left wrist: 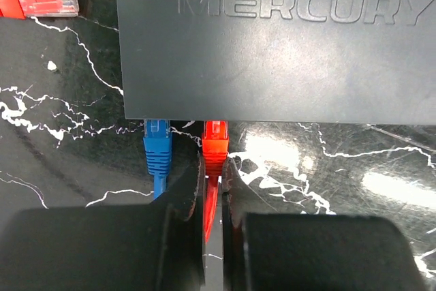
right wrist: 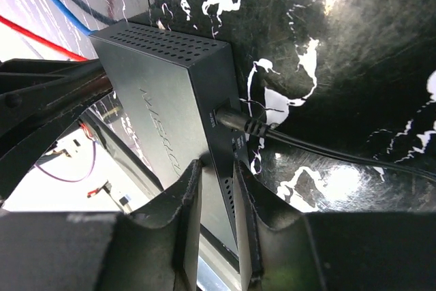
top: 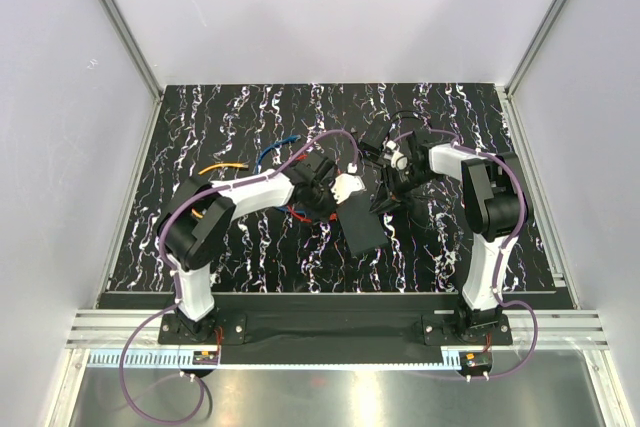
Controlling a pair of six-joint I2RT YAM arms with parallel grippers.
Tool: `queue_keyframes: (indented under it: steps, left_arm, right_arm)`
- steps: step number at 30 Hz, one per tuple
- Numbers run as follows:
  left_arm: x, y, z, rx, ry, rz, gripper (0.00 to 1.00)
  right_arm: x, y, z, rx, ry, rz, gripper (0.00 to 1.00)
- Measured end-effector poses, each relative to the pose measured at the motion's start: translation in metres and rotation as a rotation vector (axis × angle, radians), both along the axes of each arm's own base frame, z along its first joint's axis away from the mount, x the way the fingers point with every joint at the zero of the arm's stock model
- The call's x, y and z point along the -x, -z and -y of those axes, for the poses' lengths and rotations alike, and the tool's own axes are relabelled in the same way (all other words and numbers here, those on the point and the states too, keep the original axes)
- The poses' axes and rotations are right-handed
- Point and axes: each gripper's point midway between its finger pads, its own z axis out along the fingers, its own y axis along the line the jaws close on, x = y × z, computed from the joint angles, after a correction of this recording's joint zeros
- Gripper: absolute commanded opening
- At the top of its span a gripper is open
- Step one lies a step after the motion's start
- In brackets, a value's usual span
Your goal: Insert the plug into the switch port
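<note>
Red in boot and cable, the plug (left wrist: 215,142) sits nose-first against the near edge of the black switch (left wrist: 272,52), just beside a blue plug (left wrist: 157,144). The switch port is hidden under that edge, so full seating cannot be confirmed. The left hand (left wrist: 212,168) is pinched tight on the plug's cable just behind the boot, and the right hand (right wrist: 216,172) clamps the switch's thin side. Insertion looks almost or wholly done, with perhaps a last push and then release to come.
</note>
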Motion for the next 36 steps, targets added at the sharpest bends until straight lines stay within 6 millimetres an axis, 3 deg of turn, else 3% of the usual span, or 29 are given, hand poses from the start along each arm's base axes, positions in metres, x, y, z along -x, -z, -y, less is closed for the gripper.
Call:
queue_keyframes:
  steps: [36]
  left_arm:
    - [0.001,0.001,-0.002,-0.066,-0.129,-0.111,0.00]
  right_arm:
    - [-0.001,-0.001,-0.011,0.087,-0.063,0.042,0.19]
